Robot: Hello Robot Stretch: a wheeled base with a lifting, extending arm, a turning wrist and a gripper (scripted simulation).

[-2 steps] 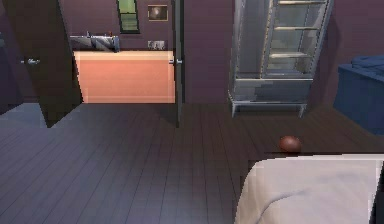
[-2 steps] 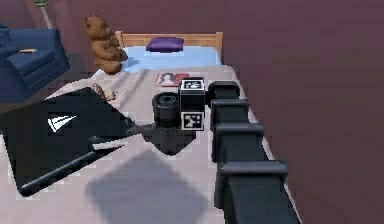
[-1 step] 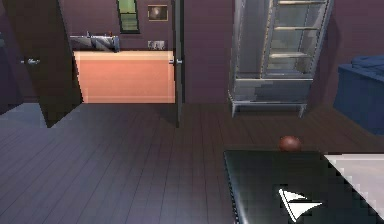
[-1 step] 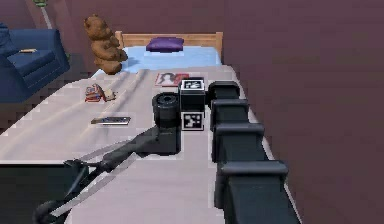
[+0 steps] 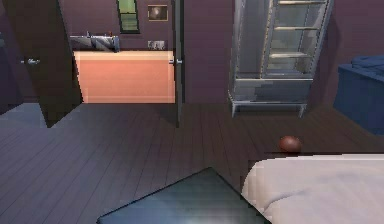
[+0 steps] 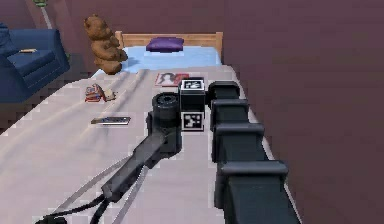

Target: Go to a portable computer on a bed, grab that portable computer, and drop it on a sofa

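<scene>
The gripper (image 6: 88,205) reaches low over the pale bed (image 6: 60,150), toward the arm side view's lower left; I cannot tell if it holds anything. A dark flat slab (image 5: 190,200), perhaps the portable computer, lies at the forward view's bottom edge, just beside the bed's corner. A thin grey thing (image 6: 110,120) lies on the cover near the gripper's body

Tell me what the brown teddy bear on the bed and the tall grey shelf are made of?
The brown teddy bear looks like soft plush: matte, rounded, lumpy limbs. The tall grey shelf looks like metal, maybe painted: thin, straight, pale frame with a faint sheen. Its panels could be glass; hard to tell.
</scene>
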